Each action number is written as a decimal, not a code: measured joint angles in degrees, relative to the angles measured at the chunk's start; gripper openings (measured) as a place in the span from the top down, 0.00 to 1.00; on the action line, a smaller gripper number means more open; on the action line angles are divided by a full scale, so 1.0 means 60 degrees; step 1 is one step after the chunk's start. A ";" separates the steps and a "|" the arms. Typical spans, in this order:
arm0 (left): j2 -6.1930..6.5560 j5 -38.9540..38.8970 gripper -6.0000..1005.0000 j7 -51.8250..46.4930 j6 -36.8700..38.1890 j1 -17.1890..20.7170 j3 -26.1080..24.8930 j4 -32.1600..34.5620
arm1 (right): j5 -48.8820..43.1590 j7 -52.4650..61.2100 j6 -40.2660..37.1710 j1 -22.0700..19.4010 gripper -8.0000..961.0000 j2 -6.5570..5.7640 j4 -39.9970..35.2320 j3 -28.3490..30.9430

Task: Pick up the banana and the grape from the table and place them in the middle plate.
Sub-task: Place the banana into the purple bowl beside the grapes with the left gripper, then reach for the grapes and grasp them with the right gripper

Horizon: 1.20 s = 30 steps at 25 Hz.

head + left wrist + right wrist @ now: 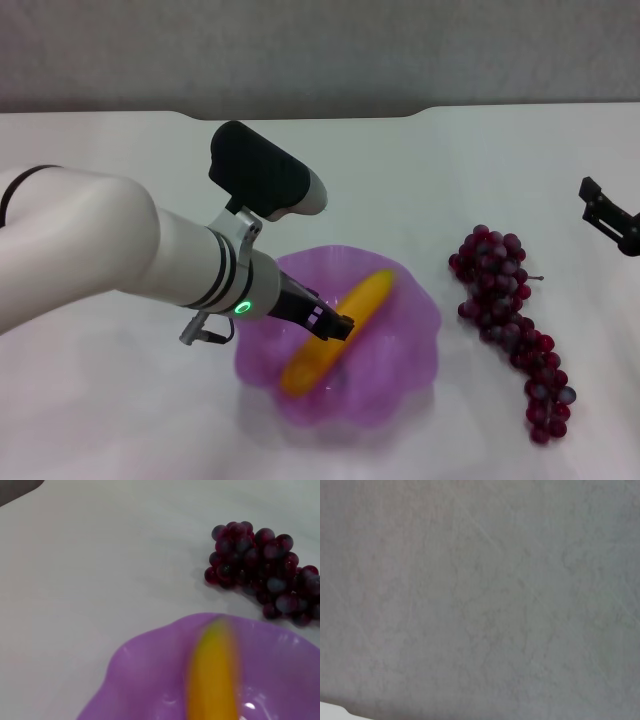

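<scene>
White table, grey wall behind. Left pincer over banana in middle plate; grip unclear.

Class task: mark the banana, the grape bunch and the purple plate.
banana (pixel 365 300), head view, upper half of its yellow body
grape (pixel 505 300), head view, middle of the bunch
middle plate (pixel 415 325), head view, bare right wall

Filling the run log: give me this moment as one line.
left gripper: over middle plate, at banana | banana: in plate | grape: on table | right gripper: idle, far right
</scene>
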 joint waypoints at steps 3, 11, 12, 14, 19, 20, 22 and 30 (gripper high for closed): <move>0.0000 0.0000 0.33 0.0000 0.0000 -0.0008 0.0056 0.0056 | 0.0001 0.0000 0.0000 0.0000 0.08 0.0000 0.0000 0.0000; 0.0011 0.0000 0.18 -0.0057 -0.0011 -0.0006 0.0204 0.0339 | 0.0003 0.0000 0.0000 -0.0008 0.08 0.0000 0.0000 0.0000; 0.0020 0.0002 0.14 -0.0068 -0.0013 0.0043 0.0206 0.0509 | 0.0002 0.0000 0.0000 -0.0019 0.08 0.0000 0.0000 -0.0001; 0.0029 0.0002 0.13 -0.0068 -0.0013 0.0116 0.0200 0.0688 | 0.0001 0.0000 0.0000 -0.0026 0.08 0.0000 0.0000 0.0001; 0.0071 0.0194 0.11 0.0104 -0.0101 0.0827 -0.0172 0.2043 | -0.0001 0.0000 0.0007 -0.0048 0.08 0.0000 0.0000 0.0000; 0.0075 0.0254 0.12 0.0229 -0.0132 0.1085 -0.0337 0.2425 | -0.0001 0.0000 0.0009 -0.0052 0.08 0.0000 0.0001 0.0000; 0.0081 0.0289 0.12 0.0502 -0.0236 0.1495 -0.0641 0.3036 | -0.0001 0.0000 0.0010 -0.0055 0.08 0.0000 0.0001 0.0000; 0.0078 0.0016 0.12 0.1962 -0.2064 0.3027 -0.1479 0.4540 | 0.0000 -0.0002 0.0038 -0.0074 0.08 0.0000 0.0000 0.0004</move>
